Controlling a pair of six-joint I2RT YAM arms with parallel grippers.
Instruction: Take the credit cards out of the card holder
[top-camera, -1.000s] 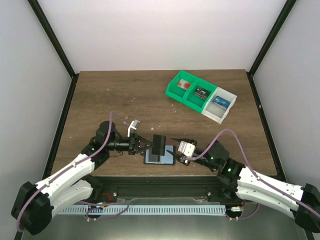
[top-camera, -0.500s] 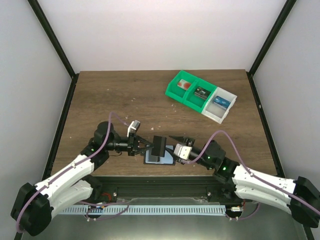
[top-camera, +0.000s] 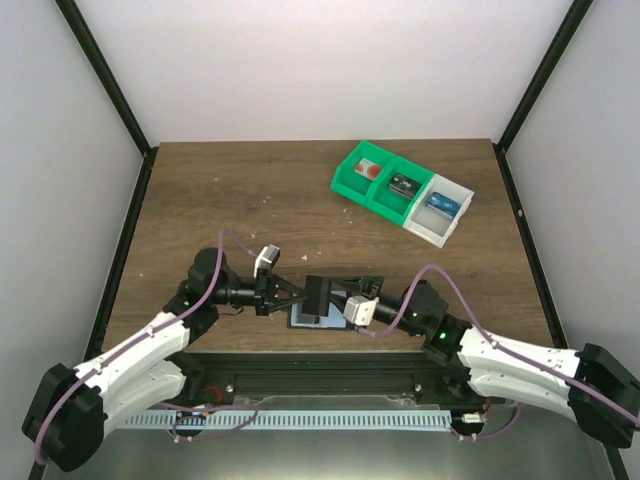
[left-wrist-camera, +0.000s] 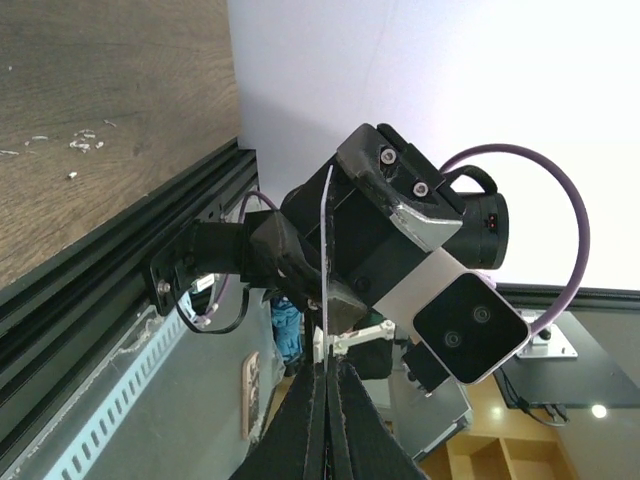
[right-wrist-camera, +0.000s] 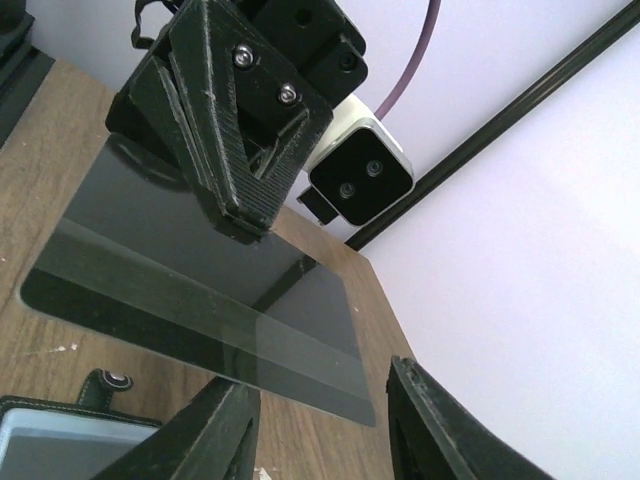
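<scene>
A dark credit card (top-camera: 318, 291) hangs upright just above the card holder (top-camera: 322, 318), which lies open on the table with a pale blue panel up. My left gripper (top-camera: 299, 292) is shut on the card's left end. In the left wrist view the card (left-wrist-camera: 326, 260) shows edge-on, rising from the closed gripper (left-wrist-camera: 326, 366). In the right wrist view the card (right-wrist-camera: 180, 262) is a broad dark sheet under the left fingers (right-wrist-camera: 228, 140). My right gripper (right-wrist-camera: 320, 388) is open, its jaws either side of the card's lower right corner and apart from it. The holder's snap tab (right-wrist-camera: 108, 382) shows at bottom left.
A row of green and white bins (top-camera: 400, 192) at the back right holds small cards. The right arm's wrist camera (left-wrist-camera: 470, 325) fills the middle of the left wrist view. The black frame rail (top-camera: 320, 355) runs along the table's near edge.
My right gripper has moved left to the card and its jaws have narrowed. The left gripper still holds the card in nearly the same spot.
</scene>
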